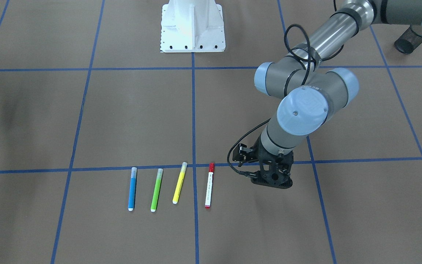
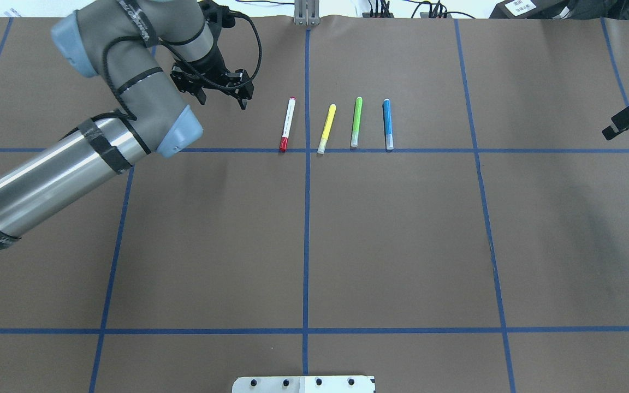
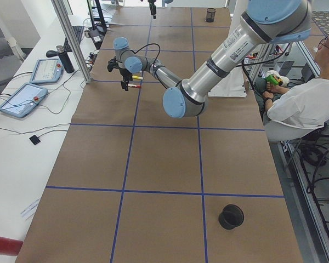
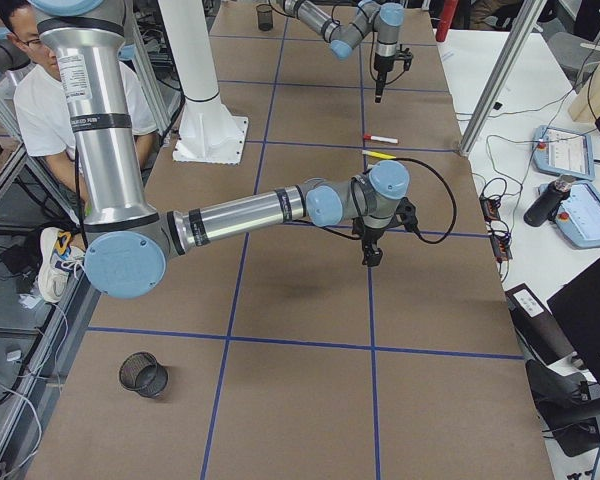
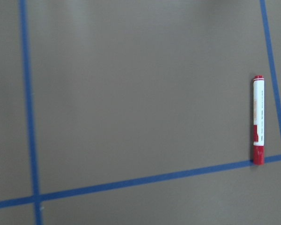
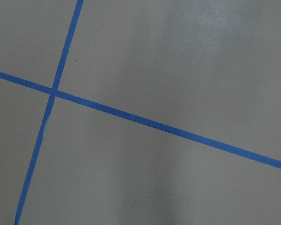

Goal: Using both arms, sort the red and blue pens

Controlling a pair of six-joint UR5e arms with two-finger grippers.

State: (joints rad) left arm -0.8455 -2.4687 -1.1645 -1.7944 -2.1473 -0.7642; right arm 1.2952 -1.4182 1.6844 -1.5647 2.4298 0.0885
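Four markers lie side by side along a blue tape line. The red pen (image 2: 288, 124) (image 1: 209, 185), white with a red cap, is the one nearest my left gripper (image 2: 223, 101) (image 1: 272, 183). That gripper hangs open and empty a short way to the pen's side, fingers pointing down. In the left wrist view the red pen (image 5: 258, 120) sits at the right edge. The blue pen (image 2: 387, 124) (image 1: 132, 189) lies at the row's other end. My right gripper (image 2: 615, 128) (image 4: 372, 255) hovers far off near the table's right edge; it is open.
A yellow marker (image 2: 326, 129) and a green marker (image 2: 356, 122) lie between the two pens. A black mesh cup (image 1: 412, 39) stands on the left arm's side, another mesh cup (image 4: 143, 374) on the right arm's side. The robot base (image 1: 192, 25) is mid-table. A seated person (image 3: 301, 104) is beside the table.
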